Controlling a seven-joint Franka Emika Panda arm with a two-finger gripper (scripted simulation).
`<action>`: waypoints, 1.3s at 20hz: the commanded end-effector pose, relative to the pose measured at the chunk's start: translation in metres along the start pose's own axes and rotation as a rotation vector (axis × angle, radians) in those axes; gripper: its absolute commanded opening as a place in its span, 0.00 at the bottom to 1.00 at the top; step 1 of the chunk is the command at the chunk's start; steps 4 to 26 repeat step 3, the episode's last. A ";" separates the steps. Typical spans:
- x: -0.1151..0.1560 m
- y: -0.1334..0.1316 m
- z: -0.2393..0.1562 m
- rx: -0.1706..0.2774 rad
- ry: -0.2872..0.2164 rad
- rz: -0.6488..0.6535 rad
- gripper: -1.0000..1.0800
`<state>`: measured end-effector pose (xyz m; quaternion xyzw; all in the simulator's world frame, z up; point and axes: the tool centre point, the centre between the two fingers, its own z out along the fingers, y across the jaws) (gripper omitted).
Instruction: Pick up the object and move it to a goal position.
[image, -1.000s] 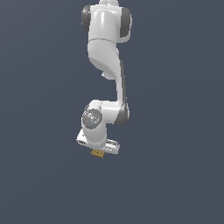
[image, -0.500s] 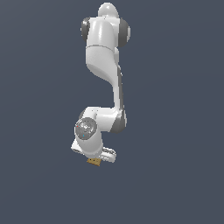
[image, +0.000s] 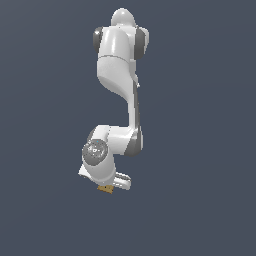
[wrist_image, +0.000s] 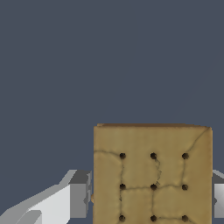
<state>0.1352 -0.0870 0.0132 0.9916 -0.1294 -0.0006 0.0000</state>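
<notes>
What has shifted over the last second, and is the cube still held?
The arm's wrist and gripper moved down and toward the exterior view's left, carrying the tan cube along. Unchanged: the cube stays clamped between the fingers; nothing was let go.

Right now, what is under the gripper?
The tan cube sits just under the gripper, between its fingers. In the wrist view it covers whatever lies beyond it; elsewhere only plain dark background shows.

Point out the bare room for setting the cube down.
Everything around the arm is bare grey surface, on both exterior-view sides. The only crowded spot is under the gripper, where the cube sits between the fingers.
</notes>
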 end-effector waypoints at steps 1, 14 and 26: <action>0.002 0.000 -0.001 0.000 0.001 0.000 0.00; 0.002 0.000 -0.001 0.000 0.001 0.000 0.00; 0.002 0.000 -0.001 0.000 0.001 0.000 0.00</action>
